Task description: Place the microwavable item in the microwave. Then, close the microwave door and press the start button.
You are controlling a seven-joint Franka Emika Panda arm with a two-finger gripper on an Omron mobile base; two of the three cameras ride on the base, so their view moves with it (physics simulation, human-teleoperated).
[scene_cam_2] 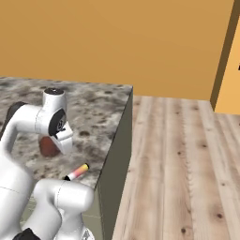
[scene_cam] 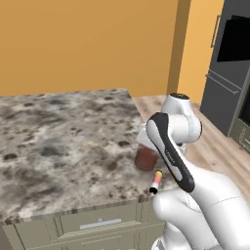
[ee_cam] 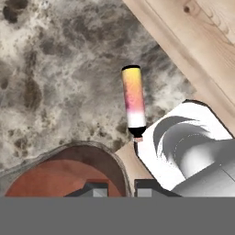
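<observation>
1. Two things lie on the speckled stone counter: the microwavable item, a squat reddish-brown cup, and a slim pink-yellow-black stick
2. From the left base view the cup stands upright near the counter's front right corner, partly hidden behind the arm's white wrist; the stick lies just in front of it, close to the counter edge
3. From the right base view the cup shows as a reddish patch under the hand, with the stick nearer the edge and apart from the cup
4. On the hand view the gripper sits low over the cup, whose rim and reddish inside curve up right above the fingertips
5. The jaws stand nearly together, with a narrow gap; whether they pinch the cup's rim I cannot tell, as the grey band hides the contact
6. The stick lies flat on the stone beyond the cup, its black end toward the camera
7. Wooden floor runs along the counter's right side, under an orange wall; tall dark appliances stand at the far right
</observation>
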